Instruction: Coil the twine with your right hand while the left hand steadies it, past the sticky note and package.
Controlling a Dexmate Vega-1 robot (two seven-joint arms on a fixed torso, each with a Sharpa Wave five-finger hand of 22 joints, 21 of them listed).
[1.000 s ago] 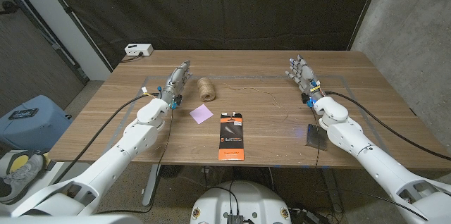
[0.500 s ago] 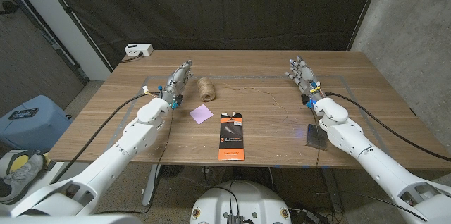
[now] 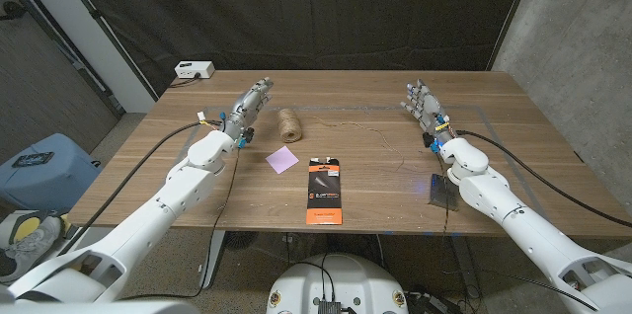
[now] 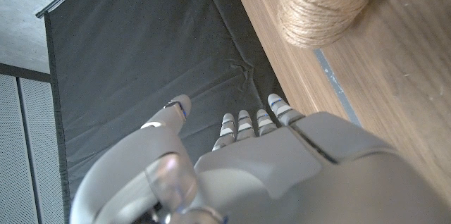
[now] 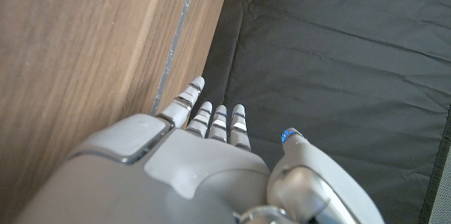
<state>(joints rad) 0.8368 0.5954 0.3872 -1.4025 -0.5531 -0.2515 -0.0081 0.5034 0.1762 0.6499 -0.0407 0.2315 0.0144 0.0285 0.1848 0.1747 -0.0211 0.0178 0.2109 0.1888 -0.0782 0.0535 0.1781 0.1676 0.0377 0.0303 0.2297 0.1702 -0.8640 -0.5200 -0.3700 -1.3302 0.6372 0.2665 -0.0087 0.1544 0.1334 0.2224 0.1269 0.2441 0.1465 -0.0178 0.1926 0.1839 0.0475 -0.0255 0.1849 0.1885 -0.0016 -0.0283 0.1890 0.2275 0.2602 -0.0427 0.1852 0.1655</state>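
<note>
A ball of brown twine (image 3: 287, 123) stands on the wooden table (image 3: 375, 171), and a thin loose strand (image 3: 360, 133) trails from it toward the right. My left hand (image 3: 250, 107) is just left of the ball, fingers straight and apart, holding nothing; its wrist view shows the twine ball (image 4: 320, 2) close beside the left hand (image 4: 232, 160). My right hand (image 3: 422, 103) stands at the far right with fingers extended and empty, also seen as the right hand (image 5: 197, 153) over the table. A purple sticky note (image 3: 281, 159) and an orange-and-black package (image 3: 324, 190) lie nearer the front.
A white box (image 3: 194, 70) sits at the table's back left corner. A small dark object (image 3: 440, 192) lies under my right forearm. Black curtain hangs behind the table. Grey tape lines mark the tabletop.
My left hand has moved slightly farther back and up beside the twine ball. The right hand and the objects have not moved.
</note>
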